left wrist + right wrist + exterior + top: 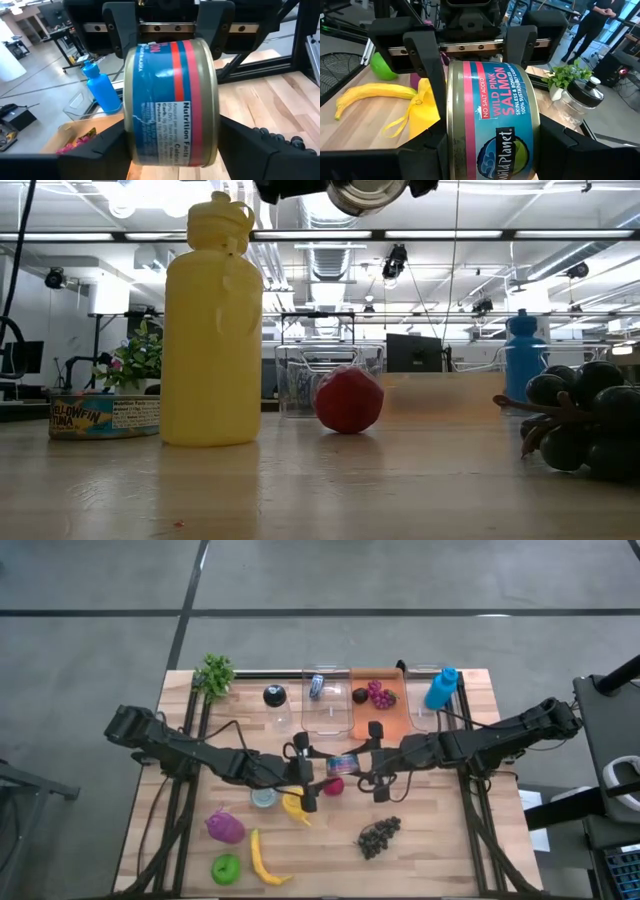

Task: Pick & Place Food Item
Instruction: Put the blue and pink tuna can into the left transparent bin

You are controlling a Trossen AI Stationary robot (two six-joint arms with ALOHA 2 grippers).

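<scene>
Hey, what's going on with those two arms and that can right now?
Both pincers on the salmon can mid-air above the table: right pincer gripping it, left pincer at its other end, fingers around it. Handover under way. Nothing in the way.

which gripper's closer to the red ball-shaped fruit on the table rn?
Left, barely. The left gripper and right gripper meet on the salmon can; the red fruit lies just below it, nearer the left fingertips.

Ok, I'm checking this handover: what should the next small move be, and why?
Probably the left end effector should secure its hold on the salmon can before the right end effector lets go. The can hangs in mid-air between both, and only the right one's grip looks plainly firm.
</scene>
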